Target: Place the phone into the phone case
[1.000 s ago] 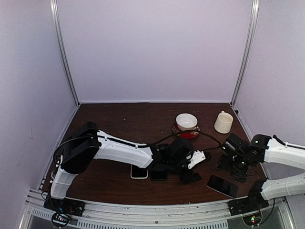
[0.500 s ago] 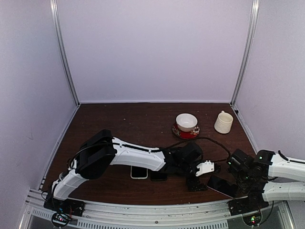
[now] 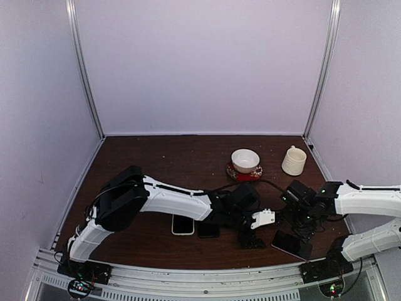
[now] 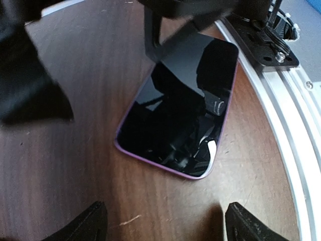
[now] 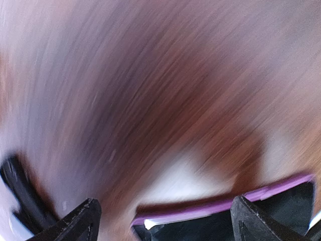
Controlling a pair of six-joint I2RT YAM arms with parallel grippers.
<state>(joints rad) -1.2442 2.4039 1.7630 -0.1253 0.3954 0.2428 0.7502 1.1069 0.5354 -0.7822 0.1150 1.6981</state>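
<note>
Two empty claws, left claw (image 4: 165, 217) and right claw (image 5: 165, 211), each wide open, near purple-edged phone (image 4: 178, 115) on wooden table (image 3: 156, 163).

Dark wood table (image 3: 156, 163): purple-edged phone (image 3: 291, 244) front-right; red saucer (image 3: 241, 176), cream mug (image 3: 293, 160) behind.

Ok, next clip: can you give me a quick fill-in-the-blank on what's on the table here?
1. The phone lying screen-up is edged in ___.
2. The white bowl sits on a ___ saucer.
3. The left gripper has its jaws ___, with nothing between them.
4. In the top view the cup stands to the ___ of the bowl.
Missing words: purple; red; open; right.
</note>
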